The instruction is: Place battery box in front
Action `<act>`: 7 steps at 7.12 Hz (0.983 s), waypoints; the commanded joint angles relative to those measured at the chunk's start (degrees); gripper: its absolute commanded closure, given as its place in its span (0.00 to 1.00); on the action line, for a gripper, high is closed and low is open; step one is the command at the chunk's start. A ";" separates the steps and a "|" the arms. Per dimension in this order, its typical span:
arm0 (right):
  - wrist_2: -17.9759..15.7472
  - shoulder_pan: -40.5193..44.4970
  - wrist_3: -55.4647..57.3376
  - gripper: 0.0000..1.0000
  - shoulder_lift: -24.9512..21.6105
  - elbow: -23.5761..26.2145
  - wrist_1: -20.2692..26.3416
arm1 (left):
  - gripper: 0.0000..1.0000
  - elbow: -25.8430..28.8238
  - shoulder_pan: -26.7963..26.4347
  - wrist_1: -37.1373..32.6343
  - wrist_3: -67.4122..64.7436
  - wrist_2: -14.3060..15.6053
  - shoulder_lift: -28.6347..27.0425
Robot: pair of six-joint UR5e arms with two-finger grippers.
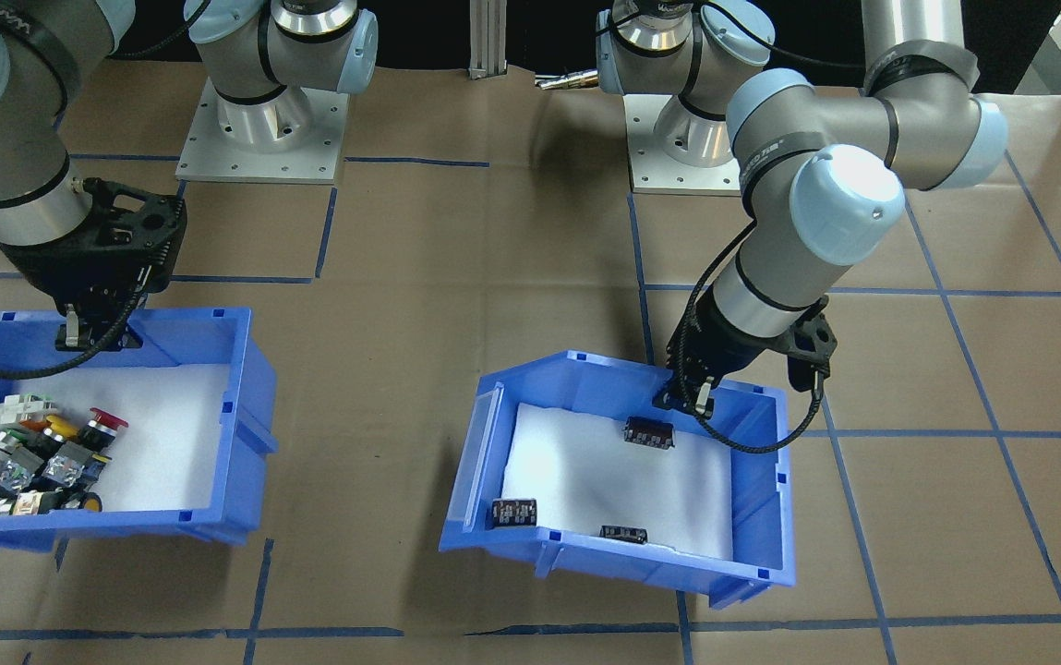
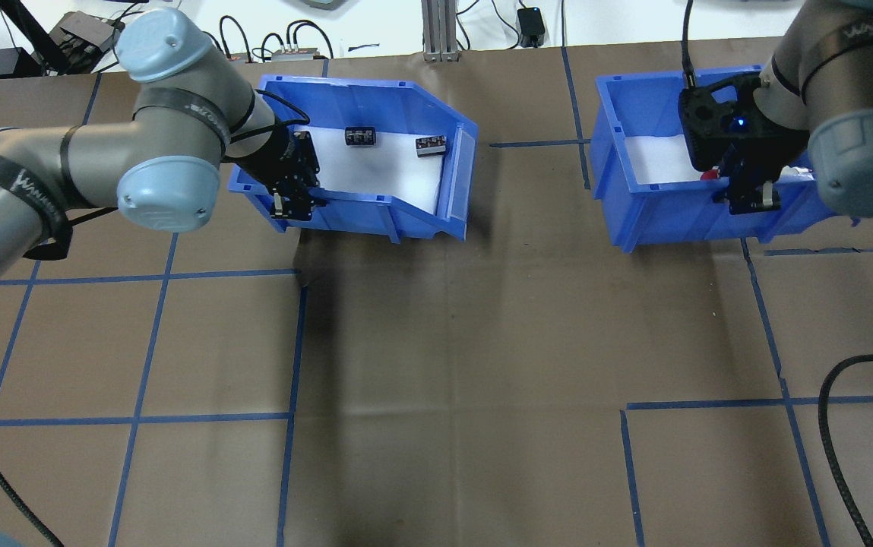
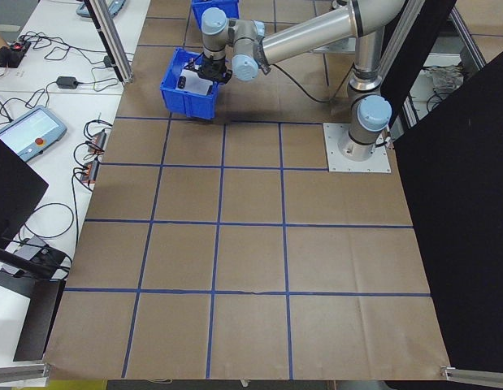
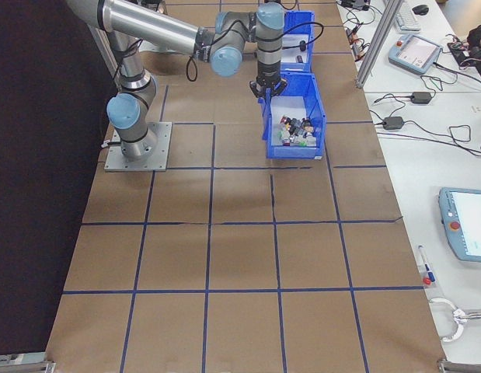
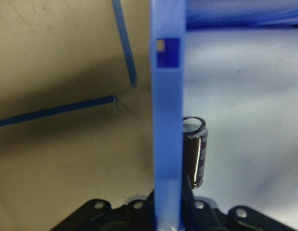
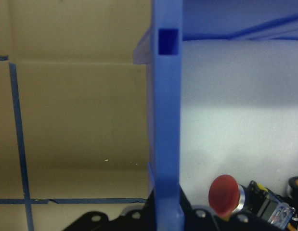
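**Both grippers clamped on bin walls**

The battery box point(image 1: 622, 480) sat on the table's far side from the robot, left of centre in the overhead view. The left gripper point(image 2: 289, 203) straddled its near wall, one finger inside and one outside, closed on the rim. A cell point(image 5: 194, 151) lay on the foam just inside that wall. The right gripper point(image 2: 751, 199) gripped the switch bin point(image 2: 656, 205) the same way.

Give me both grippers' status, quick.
Left gripper: shut on the battery box wall.
Right gripper: shut on the switch bin wall.
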 commanded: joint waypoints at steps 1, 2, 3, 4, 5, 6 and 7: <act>0.21 -1.71 0.34 1.00 -7.16 9.45 -3.22 | 1.00 5.14 -5.63 2.77 -10.27 -0.04 -6.08; 0.21 -2.15 0.17 1.00 -9.37 12.88 -3.40 | 1.00 6.64 -7.65 3.12 -13.18 0.04 -7.67; 0.21 -2.16 -0.27 1.00 -11.22 16.05 -7.40 | 1.00 7.01 -9.41 4.08 -15.30 0.13 -8.21; 0.13 -2.25 -0.44 1.00 -11.41 16.77 -8.22 | 1.00 7.01 -10.30 5.31 -17.85 0.22 -8.56; 0.13 -2.25 -0.53 1.00 -11.50 16.78 -8.06 | 1.00 7.27 -10.74 5.58 -18.13 0.31 -8.91; 0.04 -2.25 -0.53 1.00 -11.59 16.78 -7.88 | 1.00 7.88 -11.62 5.59 -18.22 0.39 -9.17; -0.05 -2.16 -0.53 1.00 -11.94 16.87 -7.79 | 0.99 8.76 -12.67 5.67 -20.14 0.48 -9.96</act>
